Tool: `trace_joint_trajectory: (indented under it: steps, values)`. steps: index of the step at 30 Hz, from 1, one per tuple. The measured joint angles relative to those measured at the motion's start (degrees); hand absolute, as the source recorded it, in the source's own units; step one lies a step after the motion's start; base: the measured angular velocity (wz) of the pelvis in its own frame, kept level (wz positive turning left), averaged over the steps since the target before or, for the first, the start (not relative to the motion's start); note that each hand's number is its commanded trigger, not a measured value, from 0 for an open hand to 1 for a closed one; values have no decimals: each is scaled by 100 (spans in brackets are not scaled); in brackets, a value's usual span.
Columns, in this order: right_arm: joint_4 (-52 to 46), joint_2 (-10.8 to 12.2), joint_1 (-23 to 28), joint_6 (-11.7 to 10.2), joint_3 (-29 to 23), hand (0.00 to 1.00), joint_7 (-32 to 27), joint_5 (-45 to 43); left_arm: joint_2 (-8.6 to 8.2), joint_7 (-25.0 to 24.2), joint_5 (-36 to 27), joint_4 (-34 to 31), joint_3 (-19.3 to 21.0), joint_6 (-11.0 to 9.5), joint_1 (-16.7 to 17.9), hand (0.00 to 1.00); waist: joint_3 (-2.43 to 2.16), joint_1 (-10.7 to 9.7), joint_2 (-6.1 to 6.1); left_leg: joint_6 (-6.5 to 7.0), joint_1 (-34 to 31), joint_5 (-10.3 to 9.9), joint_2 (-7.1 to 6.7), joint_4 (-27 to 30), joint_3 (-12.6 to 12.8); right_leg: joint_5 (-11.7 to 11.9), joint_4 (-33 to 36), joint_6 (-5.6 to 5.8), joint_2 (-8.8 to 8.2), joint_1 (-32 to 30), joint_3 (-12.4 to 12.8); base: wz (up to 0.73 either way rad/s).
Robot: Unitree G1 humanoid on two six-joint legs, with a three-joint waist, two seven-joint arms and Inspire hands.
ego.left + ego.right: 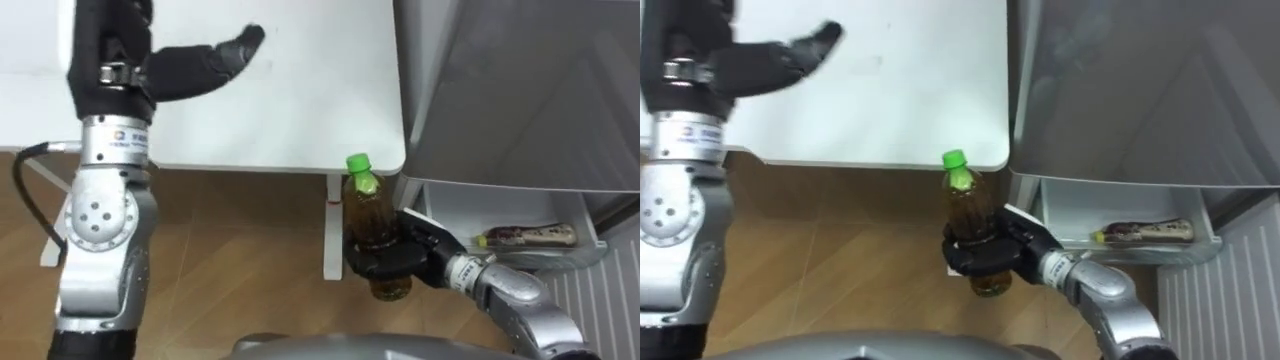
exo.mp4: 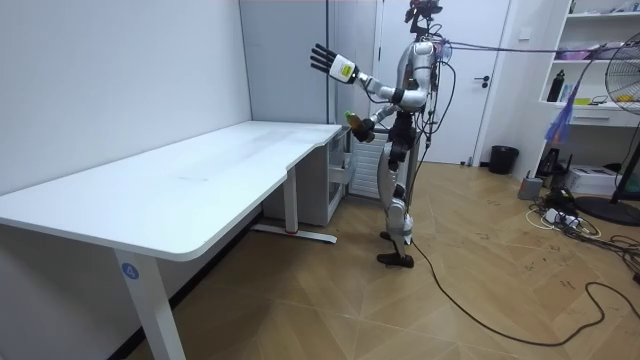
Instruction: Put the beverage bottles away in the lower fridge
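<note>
The right hand comes in from the lower right with its dark fingers and thumb curled round the lower half of a bottle. The bottle holds amber drink and stands upright in the grip. Its body rises above the fingers, and its green cap sits straight above the hand, near the front edge of the white table. The bottle's base shows just below the fingers, clear of the wooden floor under it. Just beyond the hand's outer side is the fridge. Its grey upper front lies above and to the right of the hand. Its white lower compartment stands open at about the hand's own level. A second bottle with a yellow cap lies on its side in that compartment, to the right of the wrist and apart from the held one. The held bottle is outside the compartment, on the hand's inner side, between the table leg and the compartment's near wall. The left hand is raised well to the left over the tabletop, with fingers straight and nothing in them. In the room view the robot stands at the far end of the table beside the fridge, with that empty hand lifted at shoulder height and fingers spread, and the bottle held low at its waist.
</note>
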Motion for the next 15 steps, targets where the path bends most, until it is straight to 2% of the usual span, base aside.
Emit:
trace_joint_trajectory:
  steps: [3,8,11,15]
  values:
    - [0,-26,165,0,-5,100,-47,-13,-3,406,24,266,178,-187,28,0,-25,154,46,-1,73,2,-1,-36,20,0,-3,0,2,14,8,-2]
    - [-16,-19,363,4,-25,100,-124,-70,-6,968,64,831,603,-190,211,0,-38,354,40,-1,68,3,4,-66,68,-2,-6,3,1,-11,0,-4]
    - [-16,-24,444,18,-124,100,-191,-188,0,1296,10,1446,888,-188,247,0,-55,465,22,0,61,2,1,-71,69,-4,-5,7,-4,-7,-16,-2]
    - [-24,11,448,64,-130,100,-320,-167,1,1892,-326,2136,916,-193,690,0,-84,478,-24,1,81,1,-2,-83,57,-4,-79,7,-2,10,-29,0]
